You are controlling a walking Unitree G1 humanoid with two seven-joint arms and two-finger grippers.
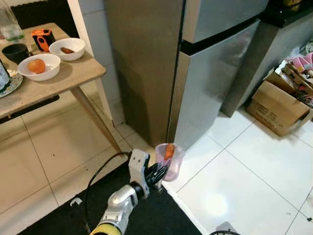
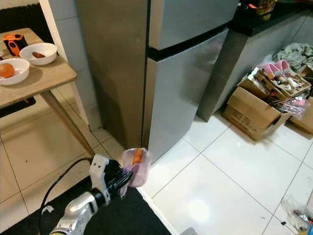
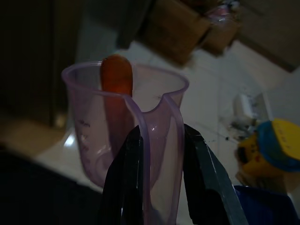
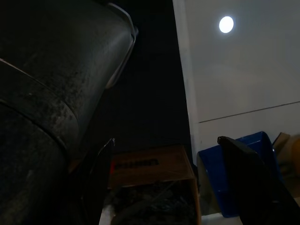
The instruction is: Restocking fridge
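Left wrist view: left end effector (image 3: 159, 154) pinches translucent purple plastic jug (image 3: 124, 126) holding orange carrot (image 3: 116, 77); right end effector (image 4: 168, 173) hangs spread. Judging next: open closed steel fridge (image 1: 205, 73).

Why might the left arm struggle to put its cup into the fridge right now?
Probably it cannot yet: both fridge doors are shut, and the left gripper is already shut on the purple cup holding a carrot.

Left end effector (image 2: 126, 180) gripping pink cup (image 2: 136, 168) with carrot (image 2: 138, 155), before closed fridge (image 2: 183, 63)
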